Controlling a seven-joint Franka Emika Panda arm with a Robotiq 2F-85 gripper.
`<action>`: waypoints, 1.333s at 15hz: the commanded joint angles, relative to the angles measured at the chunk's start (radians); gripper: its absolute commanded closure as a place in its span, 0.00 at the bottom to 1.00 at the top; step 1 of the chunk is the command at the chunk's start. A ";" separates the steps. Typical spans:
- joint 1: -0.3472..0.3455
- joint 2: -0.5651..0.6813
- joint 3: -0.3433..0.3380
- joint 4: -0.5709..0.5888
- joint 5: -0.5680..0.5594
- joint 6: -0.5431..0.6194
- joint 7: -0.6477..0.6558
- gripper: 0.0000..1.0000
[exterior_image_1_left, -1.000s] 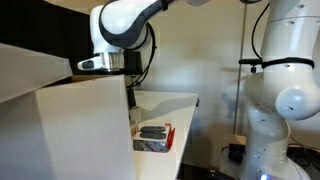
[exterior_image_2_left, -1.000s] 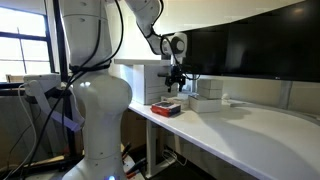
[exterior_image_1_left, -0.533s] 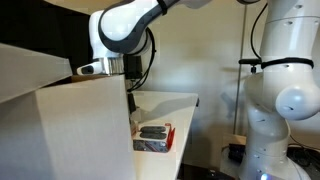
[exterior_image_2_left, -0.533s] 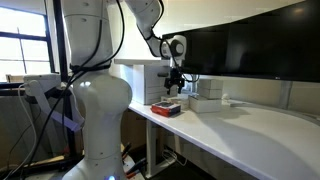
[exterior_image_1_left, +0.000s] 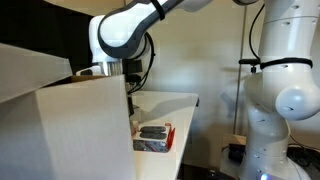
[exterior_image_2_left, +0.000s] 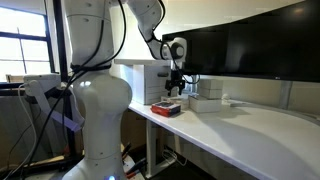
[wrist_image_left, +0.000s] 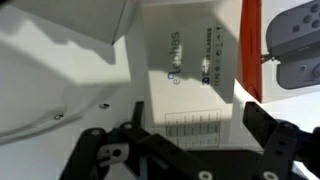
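**Pincer poised over a carton, wrist and exterior views.** The pincer (wrist_image_left: 198, 128) hangs fingers-down above a white printed carton (wrist_image_left: 185, 70). Its fingers (wrist_image_left: 135, 125) stand wide apart and grip nothing. One lies toward each side of the carton's width, with clear air between tips and lid.

The carton lies flat on its broad face, label and printed table uppermost. It is near the end edge of the white surface (exterior_image_2_left: 250, 130), the edge closest to the robot's base. This is judged a stable resting pose that leaves the printed face open to the wrist view.

Along one long side of the carton sits a red and white product box (wrist_image_left: 250, 45); whether the two touch cannot be told. The product box has grey controllers pictured on its top.

A dark monitor lines the rear edge of the surface. In an exterior view a large pale box (exterior_image_1_left: 70, 130) in the foreground hides the fingertips and the carton.
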 joint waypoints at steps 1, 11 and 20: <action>-0.006 0.001 0.005 -0.024 0.012 0.044 -0.007 0.00; -0.008 0.025 0.008 -0.021 0.008 0.039 -0.004 0.00; -0.012 0.045 0.009 -0.017 0.006 0.038 -0.003 0.00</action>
